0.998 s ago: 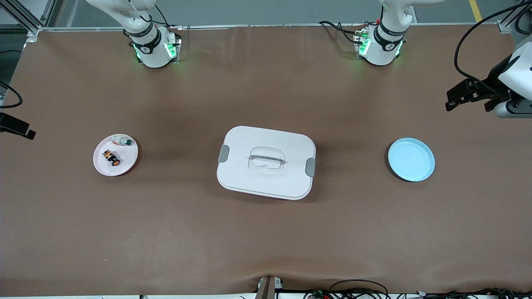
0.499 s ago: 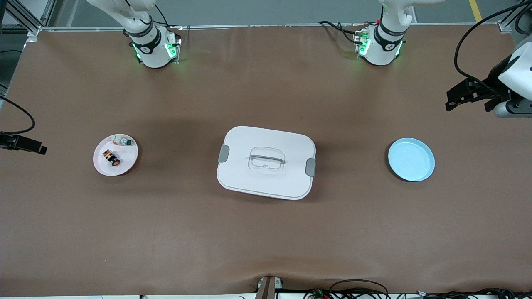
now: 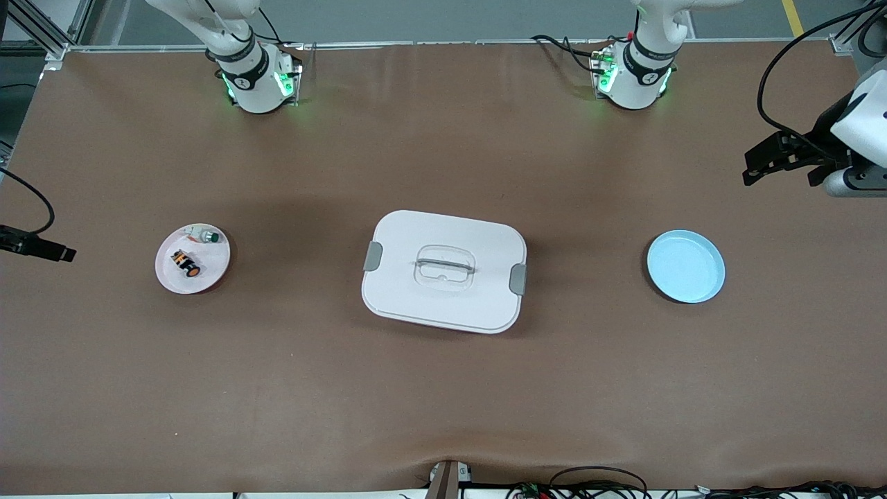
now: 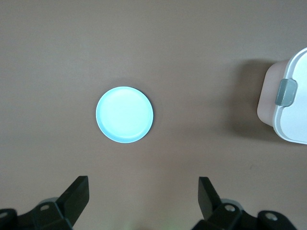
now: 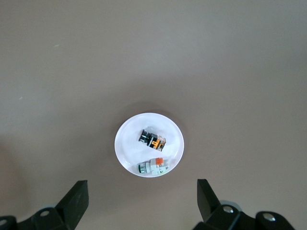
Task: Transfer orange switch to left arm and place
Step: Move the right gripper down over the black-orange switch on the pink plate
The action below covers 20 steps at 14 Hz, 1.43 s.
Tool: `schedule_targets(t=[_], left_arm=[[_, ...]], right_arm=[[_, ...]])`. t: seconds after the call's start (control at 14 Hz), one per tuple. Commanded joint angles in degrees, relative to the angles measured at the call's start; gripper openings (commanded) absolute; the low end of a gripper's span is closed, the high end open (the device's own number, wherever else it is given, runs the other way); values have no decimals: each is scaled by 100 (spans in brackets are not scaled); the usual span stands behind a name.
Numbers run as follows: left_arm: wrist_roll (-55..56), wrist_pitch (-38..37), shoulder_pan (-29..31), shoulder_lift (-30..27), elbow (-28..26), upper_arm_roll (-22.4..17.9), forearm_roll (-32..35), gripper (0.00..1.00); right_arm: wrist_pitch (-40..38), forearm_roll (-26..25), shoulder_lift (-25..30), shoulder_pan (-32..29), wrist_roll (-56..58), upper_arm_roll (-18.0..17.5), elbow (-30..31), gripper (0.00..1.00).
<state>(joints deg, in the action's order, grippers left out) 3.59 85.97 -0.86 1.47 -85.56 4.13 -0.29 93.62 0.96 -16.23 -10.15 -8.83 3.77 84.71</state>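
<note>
Both grippers hang spread wide and empty — the left gripper [image 4: 144, 201] above the table by the blue plate [image 3: 685, 267], the right gripper [image 5: 142, 201] over the white plate [image 3: 192, 258]. The orange switch [image 3: 186, 263] lies on that plate beside a green-capped switch [image 3: 206, 236]; the box [image 3: 443, 271] sits mid-table.

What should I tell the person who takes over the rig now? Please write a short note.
Left gripper: open, holding nothing, up over the blue plate.
Right gripper: open, holding nothing, up over the white plate.
Orange switch: on the white plate, beside a green-capped switch.
Box: mid-table between the plates, lid on.
Done: nothing.
Left: pick up the orange switch, pass it between arms clear of the box, probably to the blue plate.
</note>
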Motion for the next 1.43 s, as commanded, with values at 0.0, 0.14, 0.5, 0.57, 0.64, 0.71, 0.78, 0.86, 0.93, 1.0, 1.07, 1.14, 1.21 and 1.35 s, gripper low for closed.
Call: schedule_targets(t=[0.0,0.14,0.5,0.57,0.64,0.71,0.78,0.86,0.93,1.0,1.07,1.14,1.21,1.35], left_arm=[[-7,-1,-11,-15,30,-17,11,100],[-7,-1,-11,-15,30,-17,11,100],[-7,-1,7,-15,30,-17,11,100],[-7,-1,7,-15,30,-17,11,100],[-7,8,7,-15,30,-17,11,100],[-7,-1,7,-6,22,-17,11,100],[-7,-1,7,-15,22,-17,11,100],[-7,-1,7,-15,30,-17,11,100],[-7,-1,7,-15,30,-17,11,100],[-7,-1,7,-6,30,-17,11,100],[-7,-1,-2,-15,30,-17,11,100],[-7,-1,-2,-15,30,-17,11,100],[-7,-1,-2,-15,22,-17,11,100],[-7,-1,-2,-15,30,-17,11,100]], right_arm=[[260,44,129,-119,-680,-69,536,100],[585,132,146,-233,-743,-60,896,100],[1035,185,164,-400,-1235,-60,1468,100],[1113,220,164,-444,-1236,-69,1565,100],[1218,264,181,-470,-1236,-69,1705,100],[1411,299,234,-497,-1227,-69,1889,100],[1648,308,286,-497,-1227,-69,2117,100],[1894,308,348,-488,-1227,-69,2337,100],[2053,317,357,-471,-1218,-78,2470,100],[2098,317,349,-462,-1218,-78,2497,100],[2125,317,340,-453,-1218,-86,2506,100],[2238,352,331,-444,-1218,-87,2584,100],[2483,395,331,-427,-1218,-95,2742,100],[2940,396,313,-365,-1218,-95,3032,100]])
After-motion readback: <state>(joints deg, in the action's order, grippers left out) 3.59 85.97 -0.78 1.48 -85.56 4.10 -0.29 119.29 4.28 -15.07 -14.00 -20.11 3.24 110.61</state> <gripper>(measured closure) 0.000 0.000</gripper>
